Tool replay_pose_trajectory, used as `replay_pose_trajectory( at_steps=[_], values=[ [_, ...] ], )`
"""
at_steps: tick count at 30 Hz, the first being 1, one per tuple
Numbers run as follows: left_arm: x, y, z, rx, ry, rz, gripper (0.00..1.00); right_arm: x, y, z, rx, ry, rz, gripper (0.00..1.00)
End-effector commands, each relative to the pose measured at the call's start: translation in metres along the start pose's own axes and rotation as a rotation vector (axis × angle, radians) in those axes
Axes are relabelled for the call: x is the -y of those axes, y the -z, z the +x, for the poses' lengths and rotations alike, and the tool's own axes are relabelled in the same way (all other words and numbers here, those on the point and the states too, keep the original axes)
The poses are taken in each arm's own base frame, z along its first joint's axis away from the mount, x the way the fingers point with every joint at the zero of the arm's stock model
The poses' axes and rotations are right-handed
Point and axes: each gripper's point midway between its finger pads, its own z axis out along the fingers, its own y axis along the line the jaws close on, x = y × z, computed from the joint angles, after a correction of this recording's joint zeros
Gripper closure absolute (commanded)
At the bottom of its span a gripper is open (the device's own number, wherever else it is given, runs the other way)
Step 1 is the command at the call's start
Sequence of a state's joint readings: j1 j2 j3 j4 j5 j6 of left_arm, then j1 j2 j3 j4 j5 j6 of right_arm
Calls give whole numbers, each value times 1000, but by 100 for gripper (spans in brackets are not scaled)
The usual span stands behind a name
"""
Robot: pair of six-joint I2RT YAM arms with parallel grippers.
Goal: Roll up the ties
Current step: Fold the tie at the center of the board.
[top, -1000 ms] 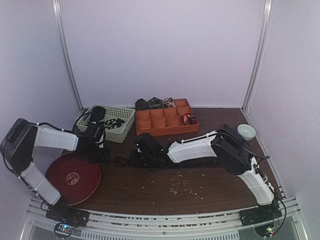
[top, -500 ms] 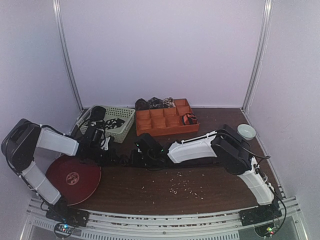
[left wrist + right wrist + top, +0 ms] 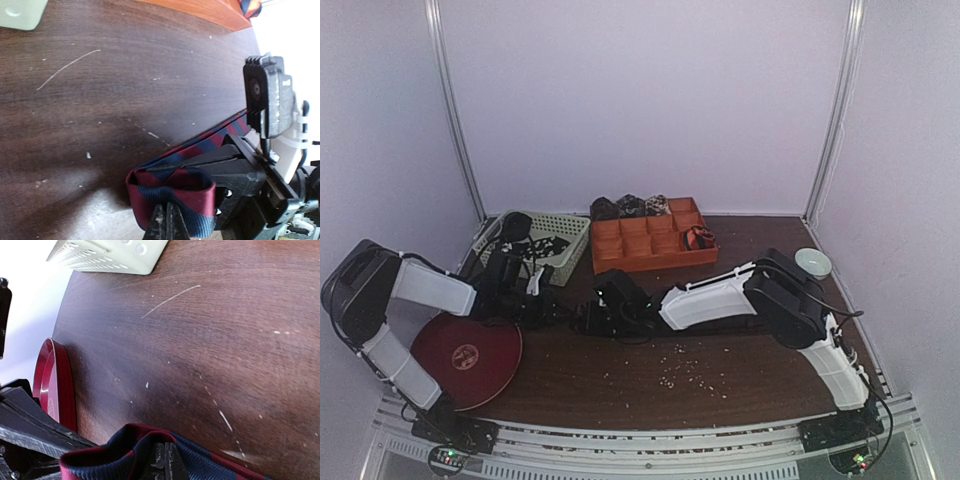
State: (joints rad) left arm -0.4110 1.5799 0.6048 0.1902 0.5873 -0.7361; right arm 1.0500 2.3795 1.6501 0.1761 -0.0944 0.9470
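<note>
Both left pincer (image 3: 166, 209), right pincer (image 3: 164, 447) pinch striped tie (image 3: 172, 189).

Tabletop (image 3: 620, 390) bare in front, tie (image 3: 172, 186) across middle, basket (image 3: 563, 268), tray (image 3: 645, 263) behind

White shells and black joints on left arm (image 3: 432, 285) and right arm (image 3: 712, 300) (black cables alongside), black fingers (image 3: 157, 227)
</note>
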Motion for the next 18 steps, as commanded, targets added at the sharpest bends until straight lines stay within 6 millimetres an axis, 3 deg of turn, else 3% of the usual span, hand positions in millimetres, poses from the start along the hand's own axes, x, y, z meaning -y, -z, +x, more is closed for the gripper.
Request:
replay_pose_trajectory(
  at_steps=[1,5,11,18],
  values=[
    [22,5,-8,42,-25,109,100,27,4,22,-50,-2,79,100],
    [29,1,-9,47,-35,130,100,17,2,21,-42,-18,17,100],
    [24,-6,-2,30,-16,142,100,17,-1,22,-46,-16,19,100],
    [19,-6,-8,29,-43,79,100,5,18,4,-10,2,5,100]
  ],
)
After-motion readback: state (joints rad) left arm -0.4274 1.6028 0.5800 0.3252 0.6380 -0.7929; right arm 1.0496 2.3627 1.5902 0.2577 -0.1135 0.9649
